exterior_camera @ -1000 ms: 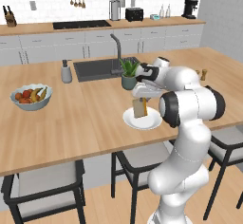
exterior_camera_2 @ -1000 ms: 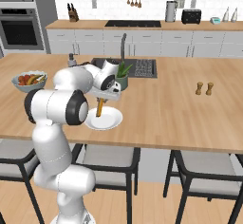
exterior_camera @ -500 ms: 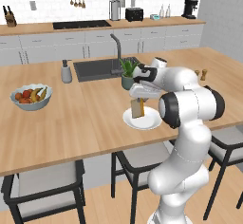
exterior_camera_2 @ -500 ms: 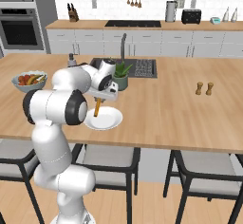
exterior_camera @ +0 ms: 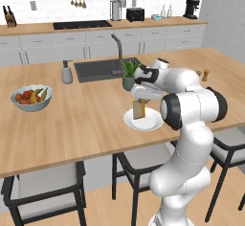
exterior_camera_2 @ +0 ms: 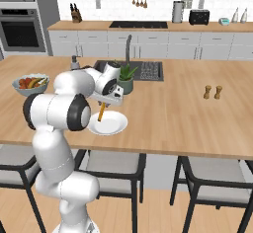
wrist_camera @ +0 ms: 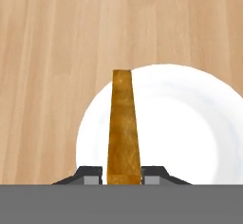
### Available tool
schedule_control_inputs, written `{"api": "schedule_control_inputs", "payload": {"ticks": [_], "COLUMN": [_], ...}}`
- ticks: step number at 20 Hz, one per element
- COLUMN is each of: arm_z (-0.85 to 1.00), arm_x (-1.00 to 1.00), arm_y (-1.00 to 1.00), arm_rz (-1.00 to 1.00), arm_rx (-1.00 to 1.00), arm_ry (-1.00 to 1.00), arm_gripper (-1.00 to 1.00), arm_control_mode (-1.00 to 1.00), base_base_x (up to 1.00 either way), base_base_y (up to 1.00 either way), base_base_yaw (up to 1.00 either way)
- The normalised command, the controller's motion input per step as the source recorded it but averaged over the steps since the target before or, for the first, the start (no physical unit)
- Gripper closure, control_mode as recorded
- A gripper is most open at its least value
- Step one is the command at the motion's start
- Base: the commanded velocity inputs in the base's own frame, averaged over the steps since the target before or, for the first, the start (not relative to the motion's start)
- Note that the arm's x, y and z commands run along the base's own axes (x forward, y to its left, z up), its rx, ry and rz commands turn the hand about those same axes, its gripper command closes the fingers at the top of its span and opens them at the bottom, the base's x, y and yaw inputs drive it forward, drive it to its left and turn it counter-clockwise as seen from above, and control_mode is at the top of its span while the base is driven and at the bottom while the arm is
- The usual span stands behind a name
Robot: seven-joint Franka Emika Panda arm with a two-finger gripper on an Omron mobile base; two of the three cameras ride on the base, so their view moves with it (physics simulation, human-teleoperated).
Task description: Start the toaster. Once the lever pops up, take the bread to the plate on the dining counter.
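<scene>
While your gripper (wrist_camera: 122,176) opens around the bread (wrist_camera: 123,128) on edge, the slice is upright directly over the plate (wrist_camera: 190,133), left of centre.

bread (exterior_camera: 139,109) upright over plate (exterior_camera: 150,122), on dining counter (exterior_camera: 86,119)

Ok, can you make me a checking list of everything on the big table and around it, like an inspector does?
Surface: light wood dining counter with dark sink and tap.
Job's things: bread on edge, upright over the plate; toaster on the far counter.
Clutter: fruit bowl, potted plant, soap bottle, two shakers.
Pincer: pincer opening around the bread's top edge.
Cables: nothing seen.
Surroundings: dark stools, cooktop, wall ovens.
</scene>
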Motion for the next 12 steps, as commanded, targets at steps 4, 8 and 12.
{"api": "schedule_control_inputs", "payload": {"ticks": [4,8,12], "arm_z": [0.0,0.0,0.04], "arm_x": [-0.16,-0.48,-0.62], "arm_y": [-0.07,-0.41,-0.54], "arm_rz": [0.0,-0.09,-0.16], "arm_rx": [0.0,0.0,0.0], "arm_ry": [-0.04,-0.11,-0.1], "arm_gripper": [-1.0,-1.0,-1.0], "arm_control_mode": [-1.0,-1.0,-1.0], "base_base_x": [0.0,0.0,0.0], "base_base_y": [0.0,0.0,0.0], "base_base_yaw": [0.0,0.0,0.0]}}
